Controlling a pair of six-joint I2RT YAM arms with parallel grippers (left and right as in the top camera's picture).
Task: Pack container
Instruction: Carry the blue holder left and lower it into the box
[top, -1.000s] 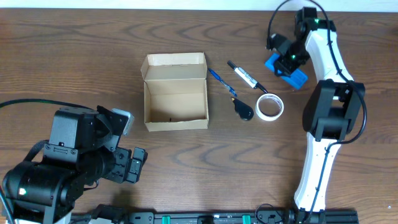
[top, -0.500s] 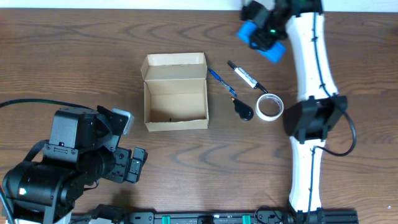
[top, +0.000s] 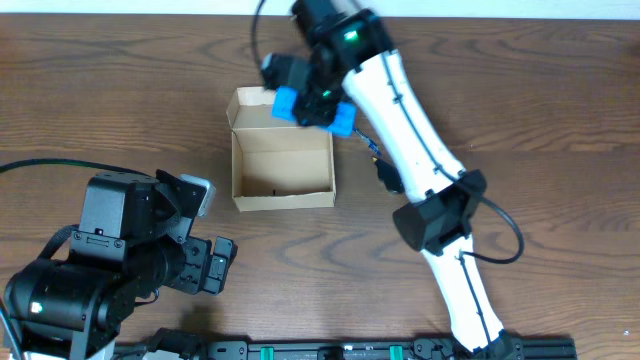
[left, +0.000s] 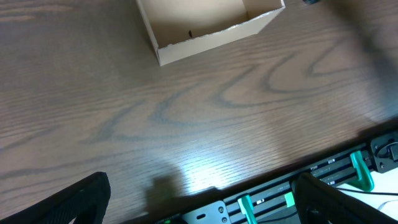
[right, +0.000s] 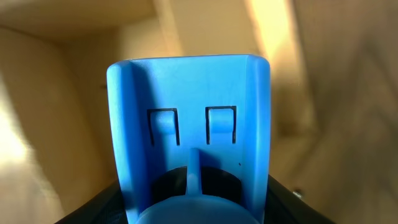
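Note:
The container (top: 285, 200) is an open tan cardboard box with its flap lid raised at the back, left of the table's centre. Its front wall shows in the left wrist view (left: 205, 34), and its inside shows in part of the right wrist view (right: 50, 112). My right gripper (top: 305, 92) is shut on a blue plastic object (top: 312, 106) and holds it over the box's back right corner. The object fills the right wrist view (right: 189, 124) between my fingers (right: 189, 208). My left gripper (top: 215, 262) is open and empty near the front left edge (left: 196, 202).
A blue pen (top: 372, 148) and a black item (top: 392, 178) lie right of the box, partly under my right arm. The arm hides anything else on that side. The table's front edge and a rail with green clips (left: 364, 171) are close to my left gripper.
My right arm has swung left from the far right of the table, carrying the blue object over the pens to the box. The left arm has not moved.

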